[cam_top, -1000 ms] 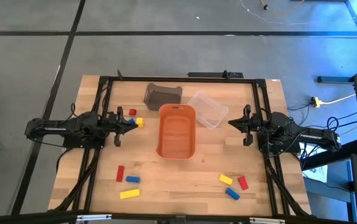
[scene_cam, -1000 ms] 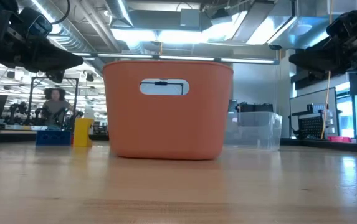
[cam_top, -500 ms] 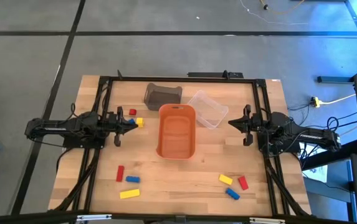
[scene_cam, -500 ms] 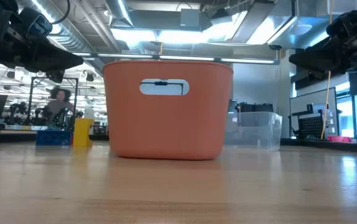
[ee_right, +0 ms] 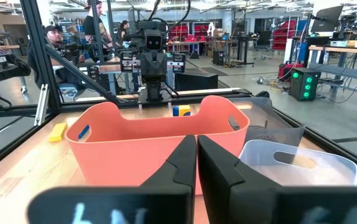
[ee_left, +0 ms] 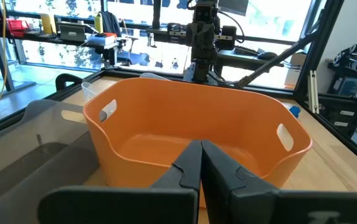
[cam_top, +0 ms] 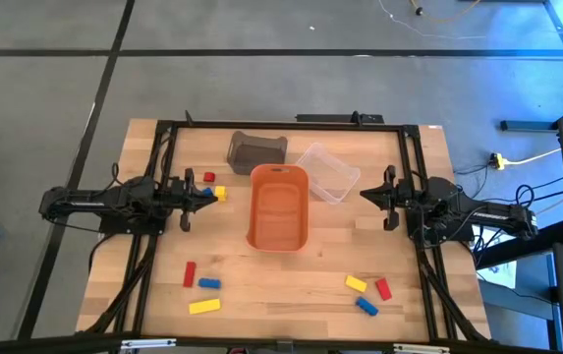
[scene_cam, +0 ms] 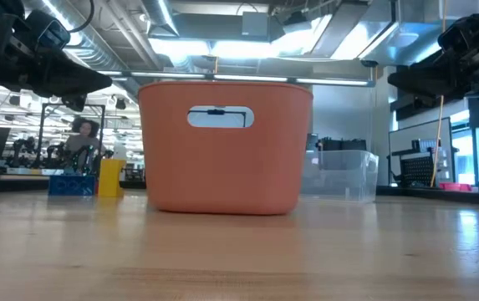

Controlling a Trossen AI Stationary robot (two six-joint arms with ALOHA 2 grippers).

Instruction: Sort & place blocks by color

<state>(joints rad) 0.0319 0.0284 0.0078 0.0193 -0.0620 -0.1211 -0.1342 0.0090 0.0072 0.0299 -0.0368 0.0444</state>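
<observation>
- near edge of table, nearer than the orange tub: two loose groups of blocks lying on the wood.
- group on the tub's left-arm side: red block, blue block, long yellow bar; close together, none touching as far as the high view shows.
- group on the tub's right-arm side: yellow block, second red block, second blue block; clustered, just beside one another.
- orange tub at mid-table, upright, nothing inside it in the left wrist view; handle slot faces the low camera.
- left gripper level with the tub, on its left, above the table; fingers pressed together at the tips, nothing between them.
- right gripper level with the tub, on its right, well apart from it; fingers likewise closed tip to tip, holding nothing.
- just beyond the left gripper tip, between it and the tub: small yellow block with a third blue block touching it; third red block a little farther back.
- behind the tub, far right corner: clear bin, tilted, touching or nearly touching the tub rim; cannot tell which.
- behind the tub, far left corner: grey bin, just beside the tub's back edge.
- room beyond the table: a seated person in the low view, left of the tub.
</observation>
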